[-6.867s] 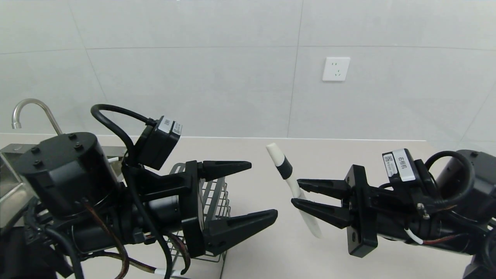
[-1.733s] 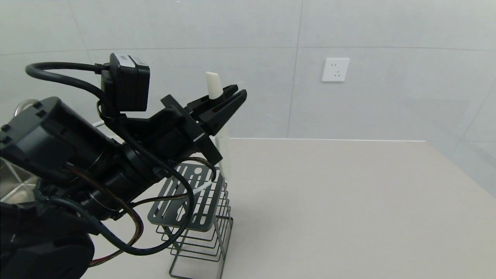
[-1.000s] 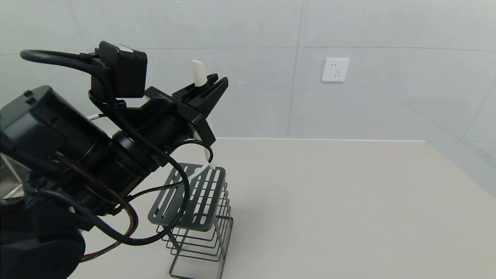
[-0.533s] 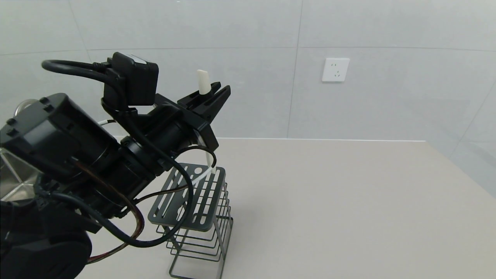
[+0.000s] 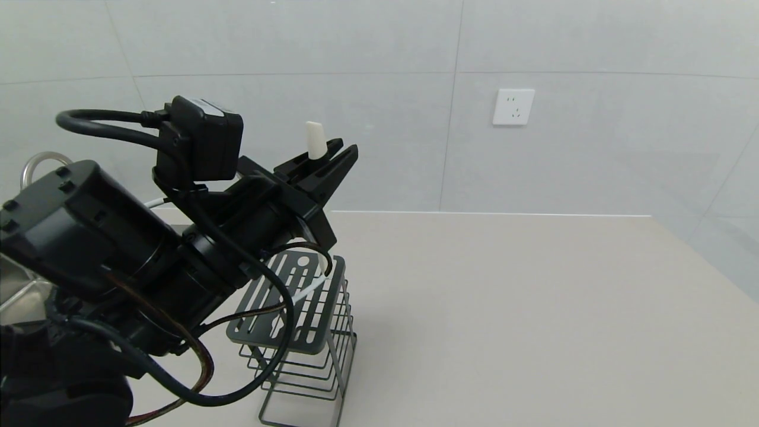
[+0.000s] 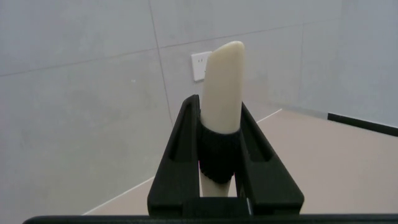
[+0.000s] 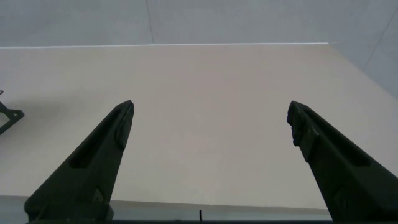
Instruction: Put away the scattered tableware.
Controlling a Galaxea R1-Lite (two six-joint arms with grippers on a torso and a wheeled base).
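We have the left tool pinching the white utensil by its dark band, pale end up, directly above the slotted top of the wire rack. We judge this upright hold is meant to line the utensil's long lower end up with a slot so it can drop straight in. That lower end sits behind the tool's mount, so we cannot tell whether it has entered the rack. The rack stands on the worktop. The right tool, fingers spread wide and holding nothing, hangs over the worktop to the rack's right, probably parked there to leave the descent free.
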